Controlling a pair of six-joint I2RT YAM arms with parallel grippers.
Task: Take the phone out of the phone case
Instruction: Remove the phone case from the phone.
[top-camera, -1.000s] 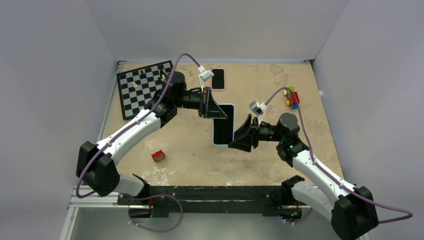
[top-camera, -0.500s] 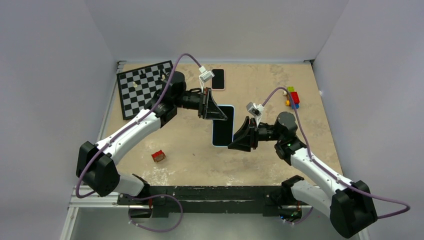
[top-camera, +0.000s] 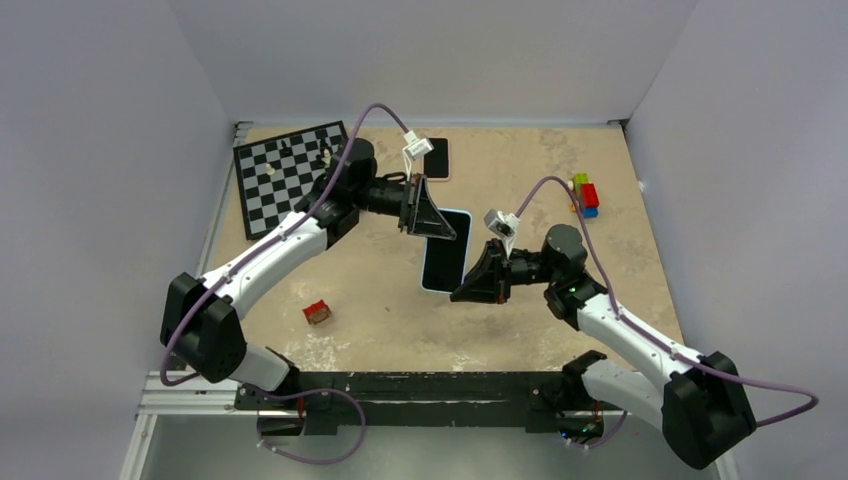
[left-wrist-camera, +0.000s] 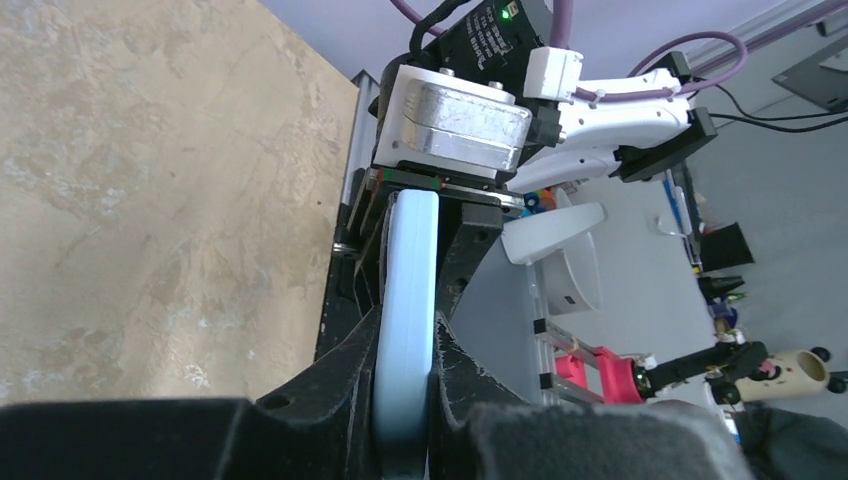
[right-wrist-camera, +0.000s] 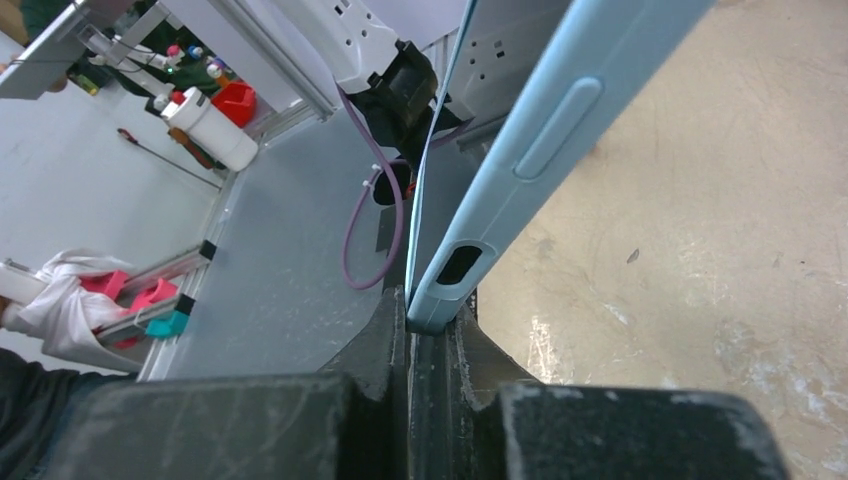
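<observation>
- The phone (top-camera: 443, 256) is seen near the middle of the top view, its dark screen turned up to the camera and framed by a pale blue rim.
- It is seated inside the phone case (right-wrist-camera: 560, 110), a pale blue shell; in the right wrist view a raised side button and an oval cut-out near the corner can be made out on the shell's edge.
- In that same view a thin pale strip is seen running just beside the thick edge of the shell; whether this is the phone's edge or a lip of the shell cannot be told.
- The upper end of the phone case is pinched by the left claw (top-camera: 445, 233), which reaches in from the upper left; in the left wrist view the shell is seen edge-on, squeezed between the two dark fingers (left-wrist-camera: 352, 375).
- The lower end is pinched by the right claw (top-camera: 460, 293), reaching in from the right, its fingers nearly shut at the shell's corner.
- A chessboard (top-camera: 285, 172) with a few pieces on it lies on the table (top-camera: 520, 320) at the upper left.
- A second dark flat phone-shaped slab (top-camera: 436, 158) lies at the top centre, behind the left claw.
- A small stack of coloured bricks (top-camera: 586, 193) is placed at the upper right, and a small red block (top-camera: 317, 312) lies at the lower left.
</observation>
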